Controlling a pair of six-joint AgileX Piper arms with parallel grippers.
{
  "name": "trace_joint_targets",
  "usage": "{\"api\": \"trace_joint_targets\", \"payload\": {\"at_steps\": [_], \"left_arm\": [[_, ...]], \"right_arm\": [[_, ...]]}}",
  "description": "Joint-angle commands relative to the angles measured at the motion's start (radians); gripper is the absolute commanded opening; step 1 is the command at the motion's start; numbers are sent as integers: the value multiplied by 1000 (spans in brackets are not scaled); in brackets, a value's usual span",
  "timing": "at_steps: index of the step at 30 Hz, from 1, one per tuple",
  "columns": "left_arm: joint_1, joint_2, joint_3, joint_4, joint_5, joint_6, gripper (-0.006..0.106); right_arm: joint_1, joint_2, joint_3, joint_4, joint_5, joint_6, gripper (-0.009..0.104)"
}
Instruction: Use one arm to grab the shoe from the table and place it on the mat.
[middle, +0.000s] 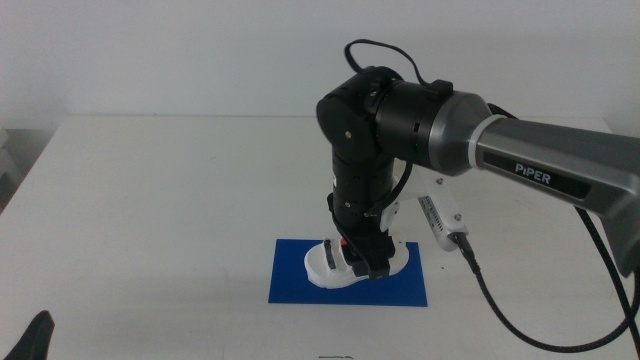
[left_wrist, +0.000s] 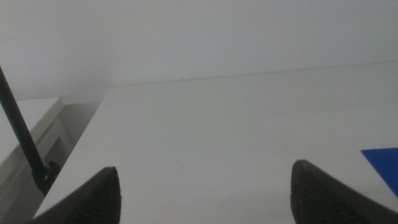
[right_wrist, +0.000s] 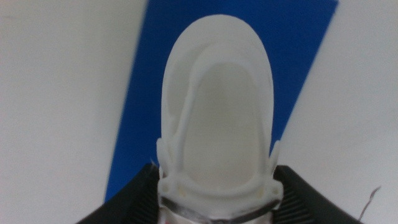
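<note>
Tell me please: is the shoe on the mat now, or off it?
Whether it rests on the mat or is off it cannot be told. In the middle view the shoe is over the mat, the right gripper shut on it; the right wrist view shows blue beneath it.

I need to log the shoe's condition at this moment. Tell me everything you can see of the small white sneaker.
The small white chunky-soled sneaker looks like smooth moulded plastic, with a rounded toe and raised ridges over the front. A red strap and dark straps show at its middle, mostly hidden. It lies over the flat deep blue rectangular mat, its long axis along the mat's length; whether the sole rests on it cannot be told. The right gripper, reaching straight down, has a black jaw against each side of it.
</note>
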Motion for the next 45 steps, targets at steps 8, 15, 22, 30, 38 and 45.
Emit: {"api": "trace_joint_targets", "payload": {"at_steps": [8, 15, 22, 30, 38, 45], "left_arm": [[-3, -19, -3, -9, -82, -15, 94], [-3, -19, -3, -9, -82, -15, 94], [-3, -19, -3, -9, -82, -15, 94], [-3, -19, -3, -9, -82, -15, 94], [-3, -19, -3, -9, -82, -15, 94], [-3, -19, -3, -9, -82, -15, 94]], "right_arm": [[-65, -22, -38, 95, -32, 20, -1], [-92, 6, -38, 150, -64, 20, -1], [-96, 29, -38, 165, -115, 19, -1], [-96, 28, -38, 183, -133, 19, -1], [-96, 28, -38, 195, -152, 19, 36], [-96, 18, -38, 217, -136, 19, 83]]}}
